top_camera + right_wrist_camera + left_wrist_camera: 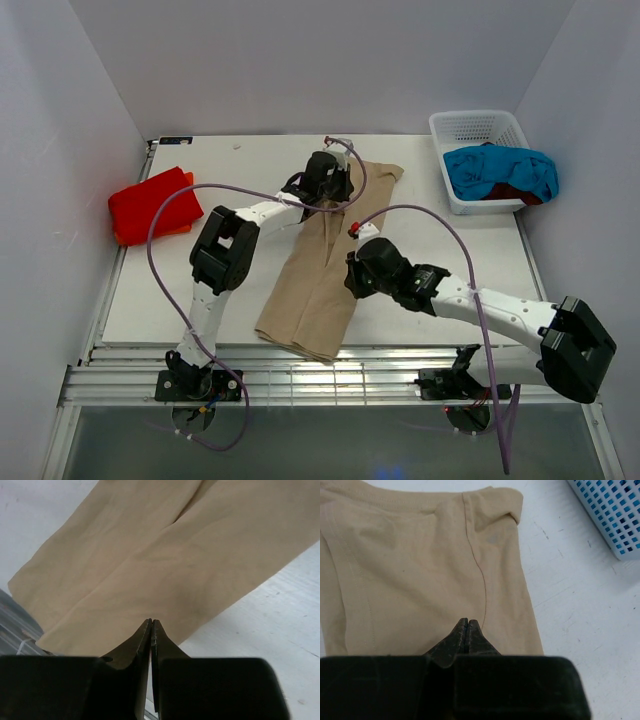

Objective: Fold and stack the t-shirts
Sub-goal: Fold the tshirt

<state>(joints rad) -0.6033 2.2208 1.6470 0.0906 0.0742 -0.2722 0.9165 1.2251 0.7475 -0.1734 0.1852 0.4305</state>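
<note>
The red shirt (150,203) lies folded at the left of the counter (450,250). The tan shirt (325,265) lies mid-counter as a long strip. Both jaws are clenched at its cloth; whether they pinch it I cannot tell. The turquoise shirt (500,170) and dark red shirt (512,194) wait in the basket (470,125).

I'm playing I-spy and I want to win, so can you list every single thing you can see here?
tan t-shirt: one, beige, folded long and narrow, middle of the table
red t-shirt: one, bright red, folded, left edge of the table
orange cloth: one, orange, peeking out under the red t-shirt
turquoise-blue t-shirt: one, blue, crumpled in the basket
dark red t-shirt: one, dark red, in the basket under the blue one
basket: one, white, far right of the table
table: one, white
purple cables: two, purple, one looping along each arm
left arm: one, black and white, jaws shut over the tan t-shirt's far end
right arm: one, black and white, jaws shut at the tan t-shirt's right edge
</note>
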